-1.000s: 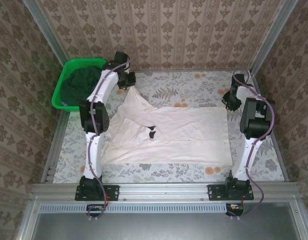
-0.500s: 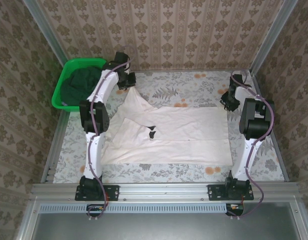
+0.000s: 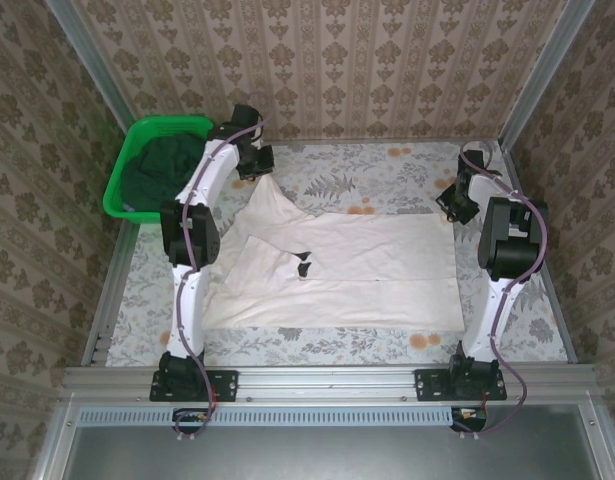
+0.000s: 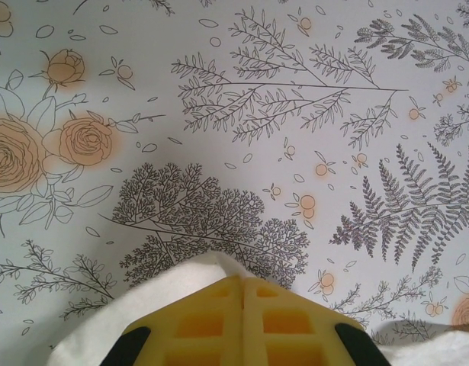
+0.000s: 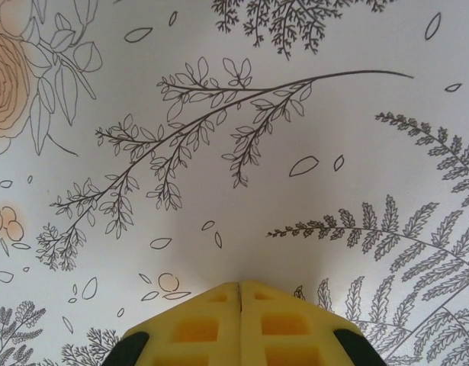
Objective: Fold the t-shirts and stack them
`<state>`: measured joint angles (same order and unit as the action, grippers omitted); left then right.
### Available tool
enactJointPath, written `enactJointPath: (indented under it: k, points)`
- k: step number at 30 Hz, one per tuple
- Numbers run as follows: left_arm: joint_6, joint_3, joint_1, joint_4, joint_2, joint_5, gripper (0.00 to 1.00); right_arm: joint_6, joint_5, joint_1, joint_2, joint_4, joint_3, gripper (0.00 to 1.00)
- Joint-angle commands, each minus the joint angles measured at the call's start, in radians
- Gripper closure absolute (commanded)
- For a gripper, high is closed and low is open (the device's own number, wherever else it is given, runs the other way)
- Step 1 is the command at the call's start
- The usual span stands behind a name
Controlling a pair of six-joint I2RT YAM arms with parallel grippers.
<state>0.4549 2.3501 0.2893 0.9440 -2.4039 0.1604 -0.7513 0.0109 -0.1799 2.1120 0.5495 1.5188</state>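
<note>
**left gripper [image 4: 242, 284] clamping cream-pink t-shirt [image 4: 120, 316]; right gripper [image 5: 240, 288] closed on its far right corner**

The left gripper's yellow fingers are pressing together on a fold of the cream-pink t-shirt, holding that corner up in a peak at the far left of the table. The right gripper's fingers are pinching the shirt's far right corner, down at the table top. The rest of the shirt is lying flat mid-table, black chest mark [image 3: 303, 263] facing up. The left arm [image 3: 187, 230] is hanging over the shirt's left edge. The dark green t-shirt [image 3: 159, 165] is sitting bunched in the green basket [image 3: 115, 205], just beside the left gripper.
</note>
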Motion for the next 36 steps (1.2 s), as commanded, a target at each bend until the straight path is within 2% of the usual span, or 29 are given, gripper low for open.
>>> enactJointPath:
  k: [1, 11, 19, 29, 36]
  points:
    - [-0.017, 0.029, 0.002, 0.039, 0.055, 0.016, 1.0, 0.01, -0.055, 0.013, -0.037, 0.018, -0.011, 1.0]
    - [0.037, 0.038, -0.003, 0.198, 0.117, 0.117, 1.0, 0.052, -0.087, 0.016, -0.171, -0.005, -0.062, 1.0]
    - [0.071, -0.049, -0.012, 0.327, 0.267, 0.168, 1.0, 0.102, -0.12, 0.027, -0.357, 0.015, -0.178, 1.0]
    - [0.075, -0.455, -0.012, 0.289, 0.64, 0.181, 1.0, 0.176, -0.17, 0.027, -0.582, 0.058, -0.329, 1.0]
    - [0.089, -0.828, -0.035, 0.228, 0.873, 0.272, 1.0, 0.209, -0.175, 0.013, -0.763, 0.05, -0.481, 1.0]
